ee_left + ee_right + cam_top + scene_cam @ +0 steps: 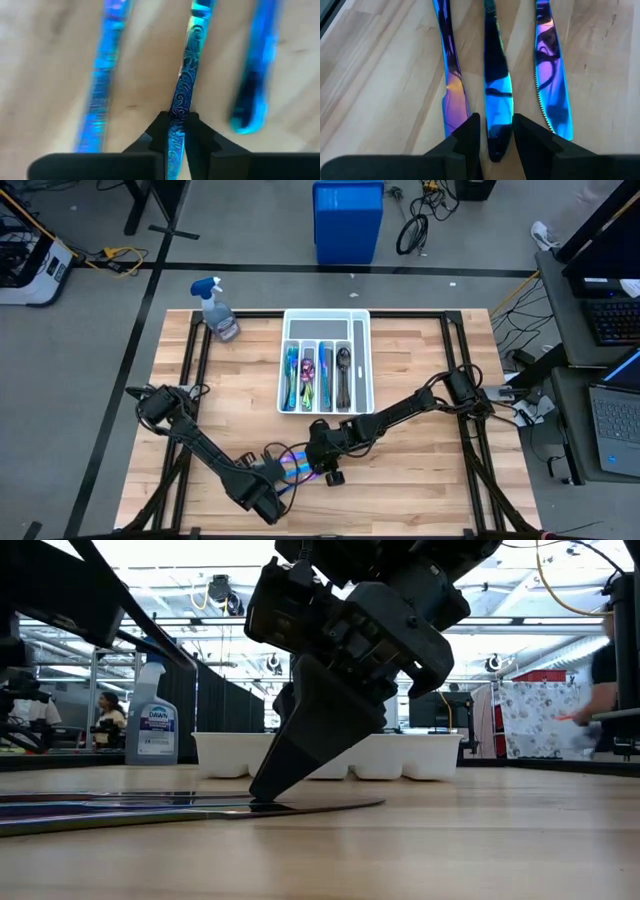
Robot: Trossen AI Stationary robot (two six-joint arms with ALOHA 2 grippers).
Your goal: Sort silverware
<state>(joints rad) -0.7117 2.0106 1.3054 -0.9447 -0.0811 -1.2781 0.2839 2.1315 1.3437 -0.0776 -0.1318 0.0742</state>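
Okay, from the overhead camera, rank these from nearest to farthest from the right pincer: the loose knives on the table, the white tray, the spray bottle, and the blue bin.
From the right pincer:
1. Loose knives, right beside it, near the table's front edge.
2. White tray, mid-table, behind the pincer.
3. Spray bottle, back-left corner of the table.
4. Blue bin, on the floor beyond the table.

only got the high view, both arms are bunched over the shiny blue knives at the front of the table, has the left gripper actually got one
observer: yes. The left wrist view shows the left gripper shut on the scroll-embossed handle of the middle iridescent blue knife of three lying side by side.
operator: and where exactly is the right one
observer: the right gripper is down at the blade end, centred over the rounded tip of the middle of three blades, which lie on the wooden table.
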